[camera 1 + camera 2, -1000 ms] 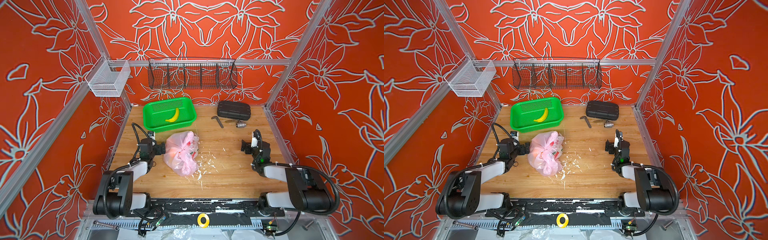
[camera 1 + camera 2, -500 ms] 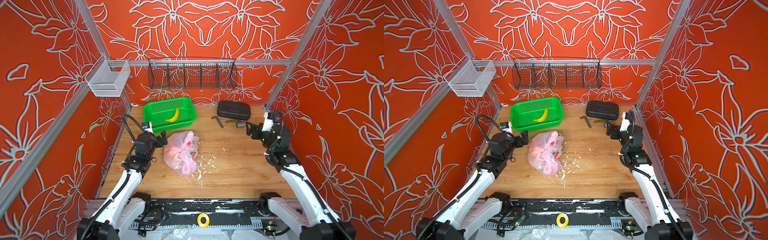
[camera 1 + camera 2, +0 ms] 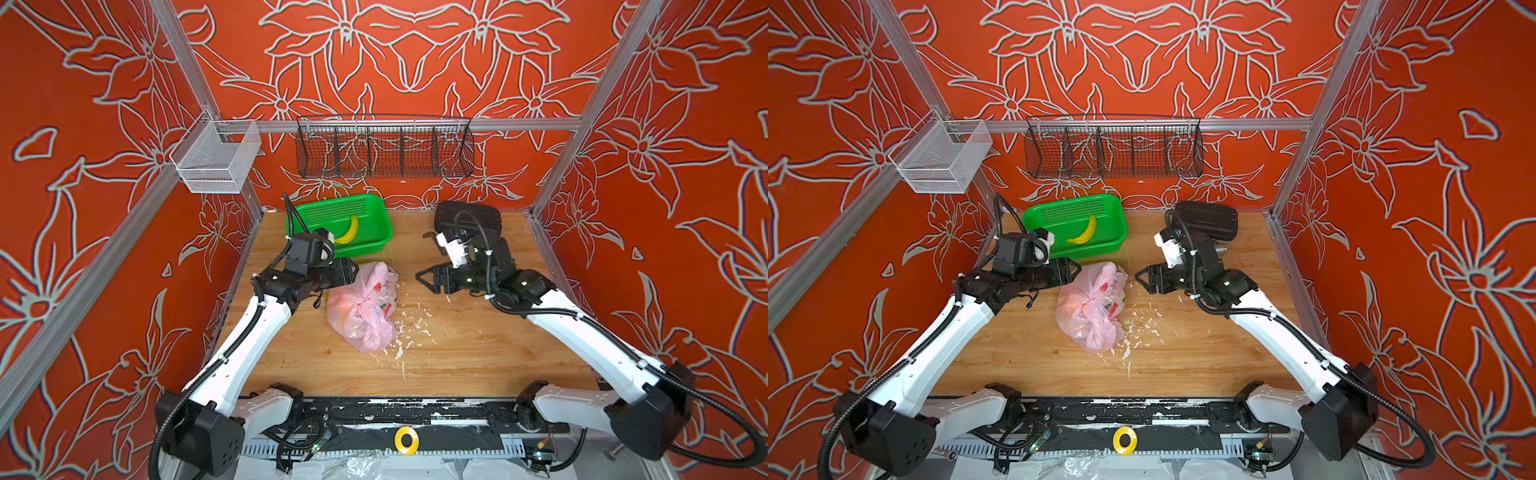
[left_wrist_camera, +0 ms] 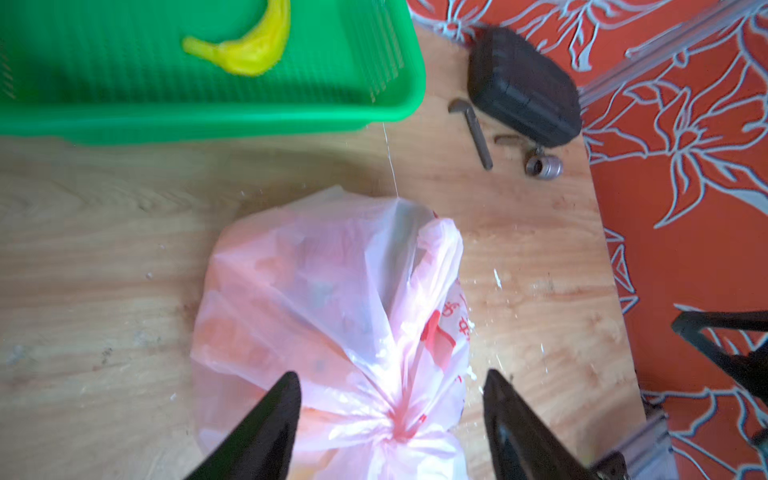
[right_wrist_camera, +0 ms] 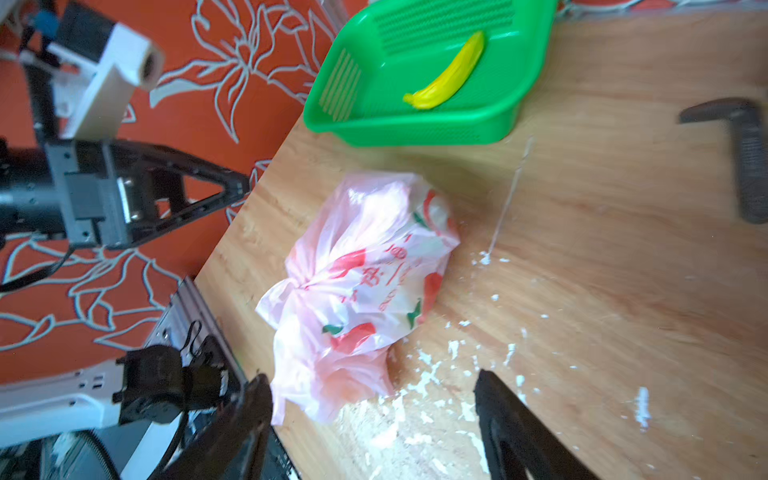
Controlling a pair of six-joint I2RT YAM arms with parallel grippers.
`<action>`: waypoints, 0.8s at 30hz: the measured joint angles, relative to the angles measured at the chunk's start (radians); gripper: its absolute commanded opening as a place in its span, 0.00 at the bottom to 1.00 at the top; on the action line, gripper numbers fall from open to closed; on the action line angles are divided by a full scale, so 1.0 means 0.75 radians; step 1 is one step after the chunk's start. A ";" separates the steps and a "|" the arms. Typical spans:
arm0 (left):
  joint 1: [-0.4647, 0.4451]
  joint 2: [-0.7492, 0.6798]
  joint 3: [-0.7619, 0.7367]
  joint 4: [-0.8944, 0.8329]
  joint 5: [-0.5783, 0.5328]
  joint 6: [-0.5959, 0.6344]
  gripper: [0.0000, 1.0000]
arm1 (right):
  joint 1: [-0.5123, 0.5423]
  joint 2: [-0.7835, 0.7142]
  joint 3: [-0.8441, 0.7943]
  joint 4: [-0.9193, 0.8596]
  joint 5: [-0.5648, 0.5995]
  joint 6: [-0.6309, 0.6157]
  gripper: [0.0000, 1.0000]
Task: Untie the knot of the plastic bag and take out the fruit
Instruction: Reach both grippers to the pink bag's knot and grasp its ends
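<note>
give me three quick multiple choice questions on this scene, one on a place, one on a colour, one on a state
1. What colour is the plastic bag?
A blue
B pink
C black

2. Where does the banana lie?
A inside the bag
B under the bag
C in the green basket

3. How is the knot?
A tied
B undone, bag spread open
C cut off

Answers:
1 B, it shows translucent pink with red prints in both top views.
2 C, it rests on the basket's floor.
3 A, the left wrist view shows the handles bunched tight, framed by the open left gripper.
</note>
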 measured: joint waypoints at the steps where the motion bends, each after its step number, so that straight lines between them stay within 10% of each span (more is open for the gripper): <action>1: -0.009 0.026 0.000 -0.027 0.014 -0.006 0.66 | 0.041 0.019 0.000 0.005 0.006 0.014 0.78; 9: -0.065 0.164 -0.020 -0.066 0.007 -0.021 0.96 | 0.310 0.251 0.006 0.144 0.174 0.149 0.84; 13: -0.067 0.258 -0.018 -0.057 -0.019 -0.007 0.95 | 0.374 0.410 0.044 0.187 0.233 0.193 0.82; 24: -0.067 0.463 0.067 -0.031 -0.044 0.040 0.61 | 0.415 0.534 0.074 0.272 0.338 0.254 0.21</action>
